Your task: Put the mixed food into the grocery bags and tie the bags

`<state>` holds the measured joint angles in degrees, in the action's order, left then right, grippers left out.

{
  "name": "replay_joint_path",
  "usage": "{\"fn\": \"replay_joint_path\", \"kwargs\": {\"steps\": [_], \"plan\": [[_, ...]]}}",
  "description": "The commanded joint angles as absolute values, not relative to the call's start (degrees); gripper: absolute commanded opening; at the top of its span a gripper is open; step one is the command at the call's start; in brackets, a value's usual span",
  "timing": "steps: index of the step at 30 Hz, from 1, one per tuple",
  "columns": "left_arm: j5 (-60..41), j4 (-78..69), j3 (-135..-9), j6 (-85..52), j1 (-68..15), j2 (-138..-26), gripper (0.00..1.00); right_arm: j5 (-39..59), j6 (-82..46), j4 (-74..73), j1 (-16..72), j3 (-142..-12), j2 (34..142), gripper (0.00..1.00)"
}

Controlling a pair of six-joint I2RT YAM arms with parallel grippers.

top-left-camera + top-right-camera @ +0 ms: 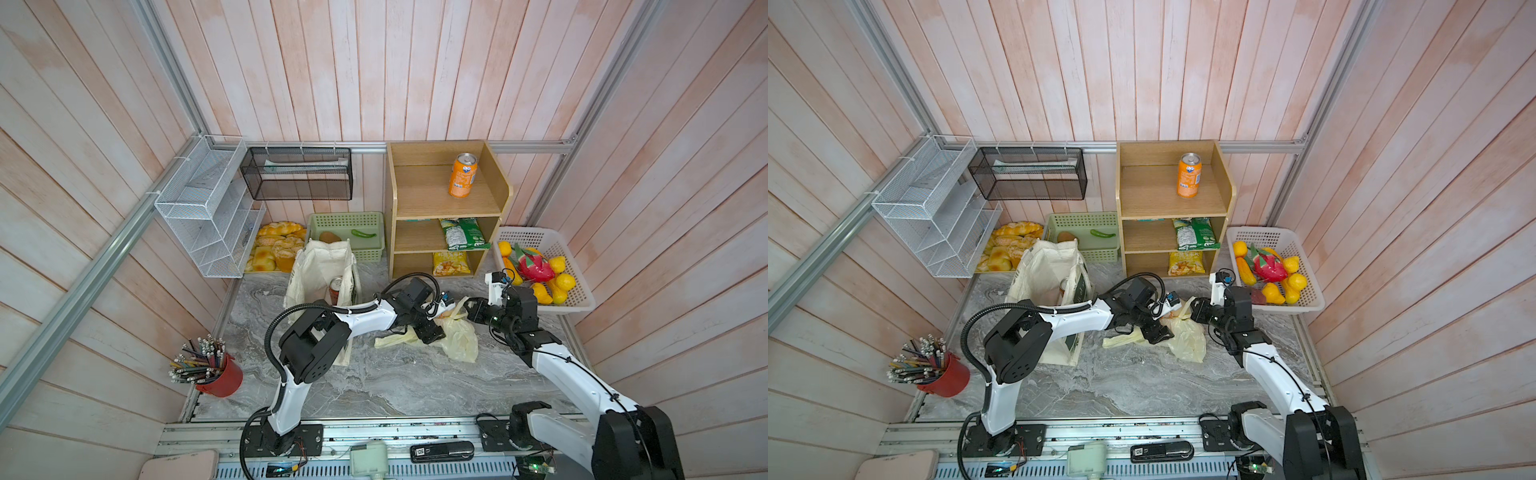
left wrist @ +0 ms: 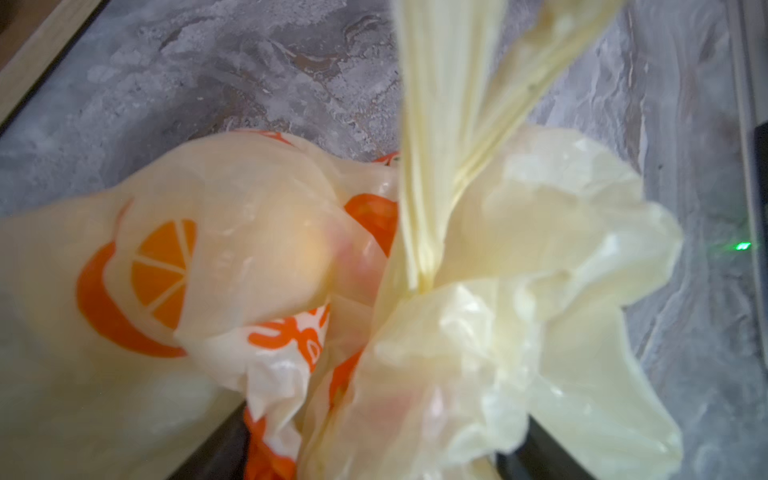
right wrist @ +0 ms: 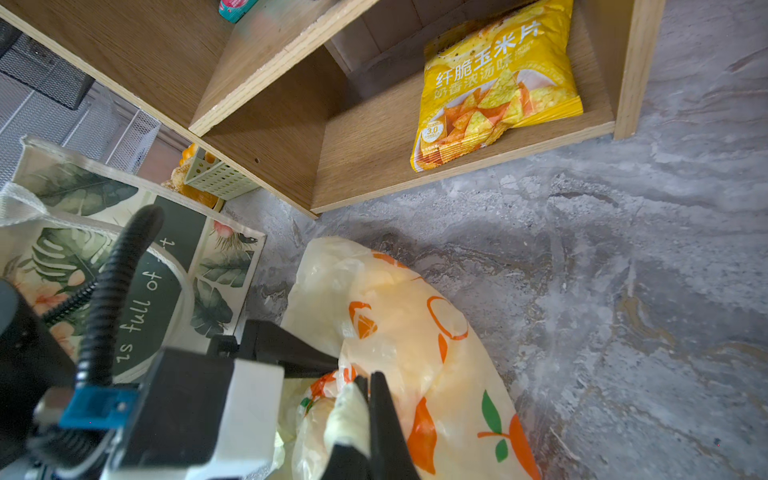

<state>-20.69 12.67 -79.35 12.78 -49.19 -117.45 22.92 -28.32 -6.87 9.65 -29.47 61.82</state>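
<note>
Your two arms meet over the grey marble desk (image 1: 374,386). The cream canvas tote (image 1: 320,266) stands upright left of centre, its lower front hidden behind the left arm (image 1: 365,322). Right of centre, the pale-yellow plastic bag (image 1: 461,343) with orange fruit print lies slumped on the desk, near the foot of the wooden shelf (image 1: 444,199).

The left jaws straddle the bag's gathered neck. In the left wrist view only the tips of two dark fingers (image 2: 548,461) show, cut off by the frame edge. They sit wide apart with film bunched between them, and you cannot tell whether they pinch it. From that neck two pale strips rise taut and leave the frame.

The right jaws are closed on a twisted handle strip (image 3: 349,411).

A red soda can (image 1: 336,287) stands inside the tote, with only its top and upper side showing. Through the bag's film a round pale shape (image 2: 266,237) bulges, too blurred to name.
</note>
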Motion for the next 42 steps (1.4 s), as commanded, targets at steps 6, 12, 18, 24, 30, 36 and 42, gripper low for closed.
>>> {"fn": "replay_joint_path", "kwargs": {"steps": [6,12,18,24,30,36,42], "plan": [[-20.38,11.54,-79.65,10.31,-49.34,-113.94,0.0,26.44,-31.38,-6.72,12.89,-35.2,59.19,0.0],[-21.69,11.78,-79.76,9.44,-49.33,-112.58,0.0,27.84,-32.91,-6.29,17.06,-40.04,57.73,0.0],[-18.93,7.91,-76.7,5.9,-48.97,-105.6,0.0,28.42,-32.39,-2.22,16.77,-44.6,54.19,0.51],[-13.08,8.44,-75.86,3.18,-47.28,-93.58,0.0,24.68,-31.3,4.65,13.77,-52.54,47.82,0.61],[-5.99,16.68,-79.93,3.65,-42.97,-82.68,0.0,26.75,-35.18,5.99,8.7,-56.88,46.84,0.6],[0.25,32.68,-91.13,8.08,-33.63,-78.07,0.0,28.29,-36.87,3.46,15.87,-58.52,55.42,0.56],[6.01,45.02,-101.44,10.15,-24.46,-79.17,0.0,24.54,-35.25,0.91,30.83,-65.81,71.18,0.63]]}}
